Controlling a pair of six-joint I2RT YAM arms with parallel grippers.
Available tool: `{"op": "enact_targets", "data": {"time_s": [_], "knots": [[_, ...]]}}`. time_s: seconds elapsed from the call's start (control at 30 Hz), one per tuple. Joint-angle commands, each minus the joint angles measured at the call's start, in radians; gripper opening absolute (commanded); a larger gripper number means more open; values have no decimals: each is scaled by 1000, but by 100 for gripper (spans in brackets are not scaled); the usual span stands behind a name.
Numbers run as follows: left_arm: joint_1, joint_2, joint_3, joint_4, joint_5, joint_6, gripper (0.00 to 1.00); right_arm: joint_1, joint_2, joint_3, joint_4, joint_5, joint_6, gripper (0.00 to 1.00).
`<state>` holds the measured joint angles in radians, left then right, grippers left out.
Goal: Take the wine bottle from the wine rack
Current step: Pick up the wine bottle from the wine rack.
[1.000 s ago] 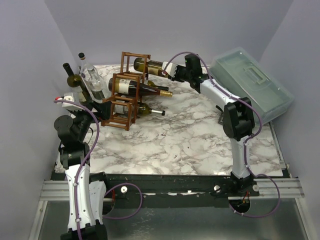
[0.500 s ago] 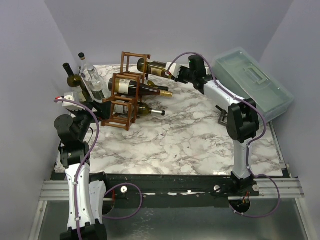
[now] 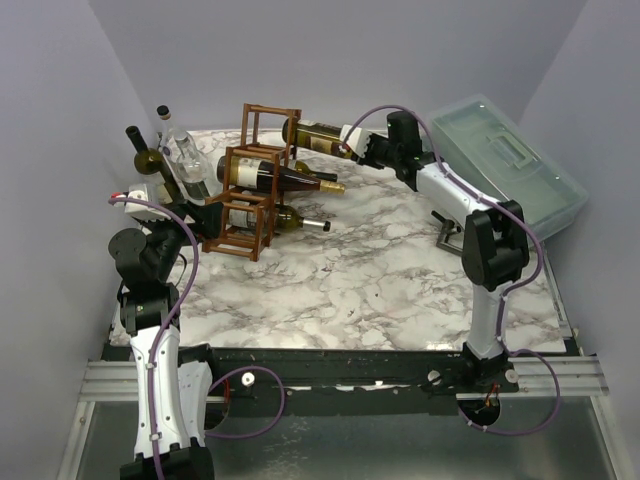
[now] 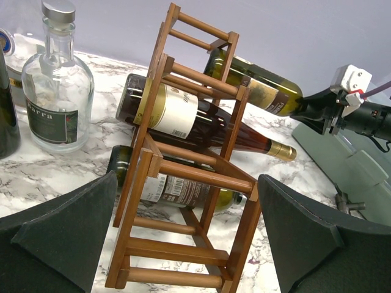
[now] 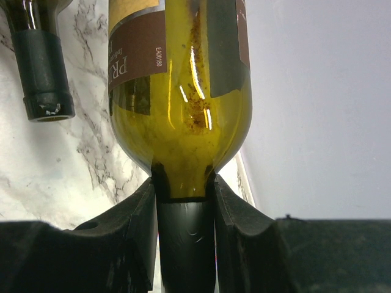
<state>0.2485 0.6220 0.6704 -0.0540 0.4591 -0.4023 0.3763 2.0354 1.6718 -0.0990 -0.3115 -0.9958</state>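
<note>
On the far left of the tabletop (image 3: 380,270) I count three upright bottles, a dark green bottle (image 3: 148,160) and two clear bottles (image 3: 188,165). Only the left wrist view shows one clear bottle's grey cap and dark label.

My left gripper (image 3: 205,215) is spread wide and holds nothing. From its own camera the two fingers (image 4: 61,238) flank the near end of the wine rack (image 4: 183,171), and I cannot tell whether they touch it.

The rack holds three lying bottles: a gold-capped bottle (image 3: 280,178) in the middle tier, a dark-capped one behind it and a lower bottle (image 3: 275,217) beneath.

A fourth, the wine bottle (image 3: 315,134), lies level with its base just at the mouth of the top cell and its body out to the right. Whether it has cleared the bars I cannot tell.

My right gripper (image 3: 365,150) is clamped on its neck. The right wrist view shows both fingers pressed against the dark foil, and another dark-capped neck (image 5: 40,73).

On the far right sits one translucent lidded box (image 3: 505,165), tilted, its contents unreadable.
</note>
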Motion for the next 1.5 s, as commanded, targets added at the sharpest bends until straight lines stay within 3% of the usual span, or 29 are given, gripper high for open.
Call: {"op": "enact_targets", "data": {"time_s": [0.0, 0.83, 1.47], "knots": [[6, 2, -12, -1, -17, 13, 99, -17, -102, -7, 142, -49, 9, 0], [5, 24, -8, -1, 17, 8, 99, -86, -242, -185, 155, -47, 26, 0], [-6, -13, -10, -20, 13, 57, 99, -110, -413, -310, 34, -62, 146, 0]]}}
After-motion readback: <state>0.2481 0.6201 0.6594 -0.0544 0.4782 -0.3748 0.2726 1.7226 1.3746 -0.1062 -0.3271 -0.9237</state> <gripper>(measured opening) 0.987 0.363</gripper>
